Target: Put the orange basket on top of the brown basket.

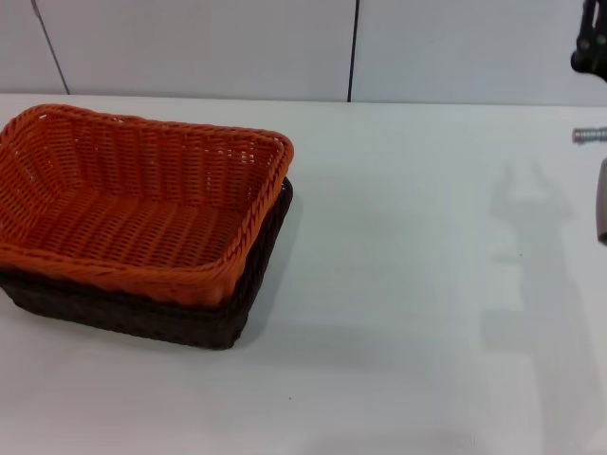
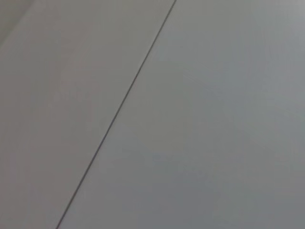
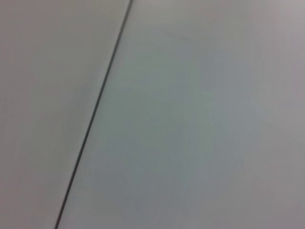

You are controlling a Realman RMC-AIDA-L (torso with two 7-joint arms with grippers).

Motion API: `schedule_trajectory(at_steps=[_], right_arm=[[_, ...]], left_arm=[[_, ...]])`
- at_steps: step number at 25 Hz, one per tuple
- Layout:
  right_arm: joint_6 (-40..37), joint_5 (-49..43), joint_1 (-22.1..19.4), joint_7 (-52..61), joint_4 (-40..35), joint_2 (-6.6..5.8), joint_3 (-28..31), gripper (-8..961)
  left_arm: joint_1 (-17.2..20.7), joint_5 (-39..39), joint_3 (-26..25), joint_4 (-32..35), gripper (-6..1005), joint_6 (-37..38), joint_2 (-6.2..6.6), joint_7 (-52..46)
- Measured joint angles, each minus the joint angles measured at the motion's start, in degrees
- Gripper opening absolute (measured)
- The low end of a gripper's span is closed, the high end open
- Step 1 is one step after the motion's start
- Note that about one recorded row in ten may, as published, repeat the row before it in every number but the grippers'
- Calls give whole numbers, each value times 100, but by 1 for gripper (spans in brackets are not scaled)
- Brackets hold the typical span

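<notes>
The orange basket (image 1: pixel 133 204) sits nested in the brown basket (image 1: pixel 142 313) at the left of the white table, its braided rim resting just above the brown one's. Only the brown basket's lower walls and right end show below the orange one. Parts of my right arm (image 1: pixel 600 199) show at the right edge of the head view, raised well clear of the baskets. My left gripper is out of view. Both wrist views show only pale wall panels with a dark seam.
The white table (image 1: pixel 408 313) stretches to the right of and in front of the baskets. The arm's shadow (image 1: pixel 522 209) falls on it at the right. A pale panelled wall (image 1: pixel 446 47) with dark vertical seams stands behind the table.
</notes>
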Motion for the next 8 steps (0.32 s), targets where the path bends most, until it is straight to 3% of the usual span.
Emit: schedule_trajectory(at_steps=[8], right_arm=[[-1091, 914, 423, 92, -661, 5, -767, 334]], left_arm=[[17, 262, -12, -2, 587, 94, 33, 3]])
